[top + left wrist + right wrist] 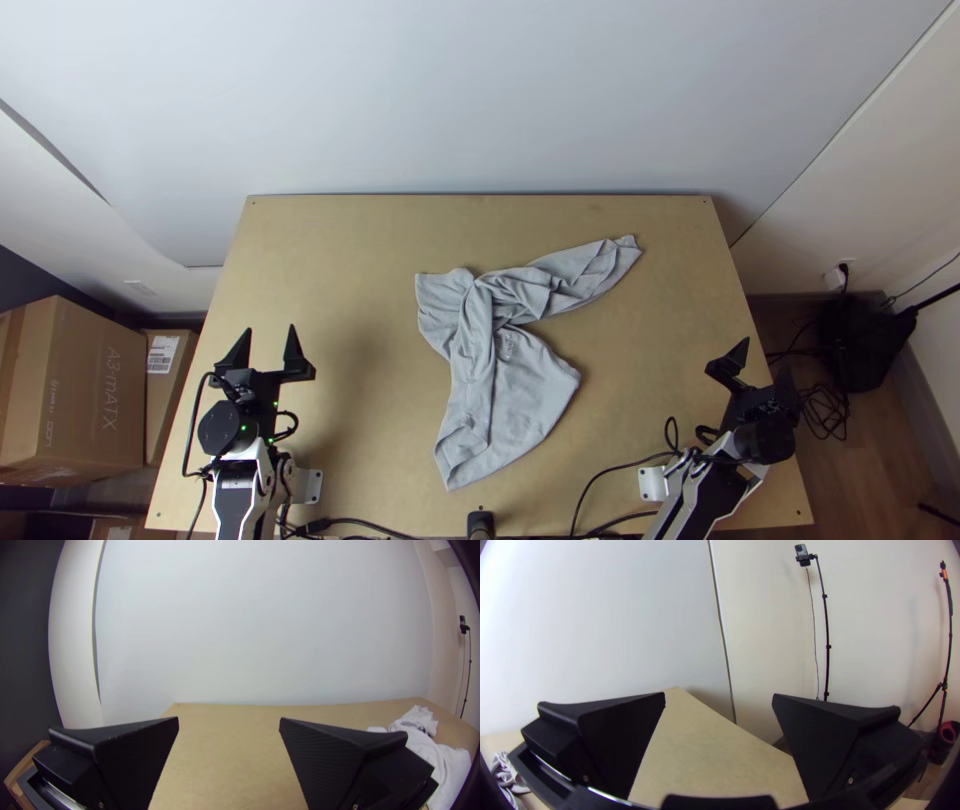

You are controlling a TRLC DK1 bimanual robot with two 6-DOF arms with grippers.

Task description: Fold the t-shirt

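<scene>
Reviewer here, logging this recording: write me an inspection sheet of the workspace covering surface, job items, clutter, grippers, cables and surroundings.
Surface: light wooden table, small holes at its far corners.
Job's things: grey t-shirt around mid-table, bunched and twisted, one narrow part stretched toward the far right; not neatly folded.
Clutter: small black object at the near edge.
Left gripper: above the table's left side, open, holding nothing.
Right gripper: near the right edge, open, holding nothing.
Cables: black cables along the near edge; more tangled on the floor at right.
Surroundings: cardboard boxes at left; black stands by the pale wall.
</scene>
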